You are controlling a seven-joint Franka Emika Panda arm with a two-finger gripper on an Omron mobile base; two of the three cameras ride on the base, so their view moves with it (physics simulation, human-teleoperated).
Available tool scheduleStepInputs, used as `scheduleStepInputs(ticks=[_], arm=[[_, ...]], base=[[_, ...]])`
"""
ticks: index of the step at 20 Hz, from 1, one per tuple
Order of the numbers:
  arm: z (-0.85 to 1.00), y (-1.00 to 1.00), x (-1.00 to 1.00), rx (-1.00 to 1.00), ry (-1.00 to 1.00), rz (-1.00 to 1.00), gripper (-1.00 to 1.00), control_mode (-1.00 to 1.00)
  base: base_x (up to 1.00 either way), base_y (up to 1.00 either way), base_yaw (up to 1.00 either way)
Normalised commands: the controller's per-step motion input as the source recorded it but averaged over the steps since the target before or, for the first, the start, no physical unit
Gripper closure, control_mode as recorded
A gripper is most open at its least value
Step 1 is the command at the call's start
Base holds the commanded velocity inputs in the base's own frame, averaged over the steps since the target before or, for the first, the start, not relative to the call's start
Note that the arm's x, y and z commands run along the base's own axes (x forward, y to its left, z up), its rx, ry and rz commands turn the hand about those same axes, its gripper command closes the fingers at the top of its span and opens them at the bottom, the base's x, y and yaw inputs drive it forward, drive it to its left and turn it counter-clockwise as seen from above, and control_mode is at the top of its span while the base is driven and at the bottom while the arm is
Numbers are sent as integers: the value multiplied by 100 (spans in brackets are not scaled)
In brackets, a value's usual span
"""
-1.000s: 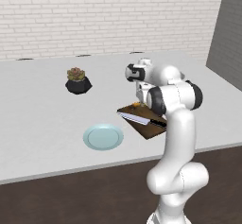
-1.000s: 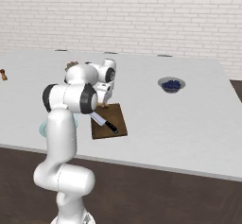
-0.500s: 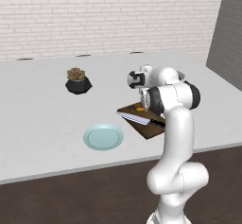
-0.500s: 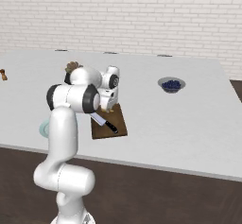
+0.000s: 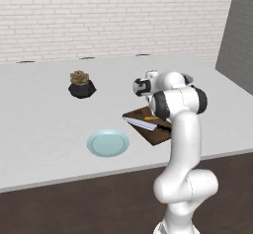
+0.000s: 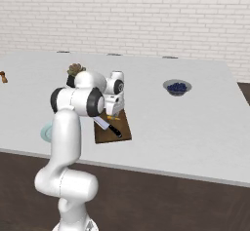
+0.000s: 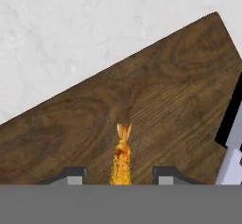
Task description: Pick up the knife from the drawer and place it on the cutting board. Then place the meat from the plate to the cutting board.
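Observation:
The dark brown cutting board [image 5: 157,133] [image 6: 116,133] [image 7: 156,90] lies near the counter's front edge. The knife [image 5: 146,124] [image 6: 108,126] [image 7: 230,142] rests across it, silver blade and black handle. A thin orange-brown meat [image 7: 121,160] [image 5: 147,118] lies on the board, between my fingertips [image 7: 74,176] and touching neither. My gripper [image 7: 120,176] [image 6: 113,112] points down just above the board, jaws open. The pale blue plate [image 5: 108,142] [image 6: 45,133] sits bare to the left of the board.
A small potted succulent [image 5: 80,85] [image 6: 74,69] stands behind the plate. A grey dish with dark blue contents [image 6: 177,86] sits at the right. A small brown object [image 6: 3,76] is at the far left. The counter's front edge runs close to the board.
The hand has sunk a little toward the board. Its jaws have parted, and the meat now lies loose on the wood between them.

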Motion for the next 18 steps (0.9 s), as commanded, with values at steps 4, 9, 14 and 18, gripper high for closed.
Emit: scheduleStepInputs(ticks=[4, 9, 14, 18], arm=[[0, 0, -1, -1, -1, -2, -100, -100], [31, -5, -22, 2, -6, 0, -100, -100], [69, -12, -63, 10, -7, 5, -100, -100], [72, -12, -77, 0, -14, 25, -100, -100]], base=[[0, 0, 0], [0, 0, 0], [0, 0, 0], [0, 0, 0]])
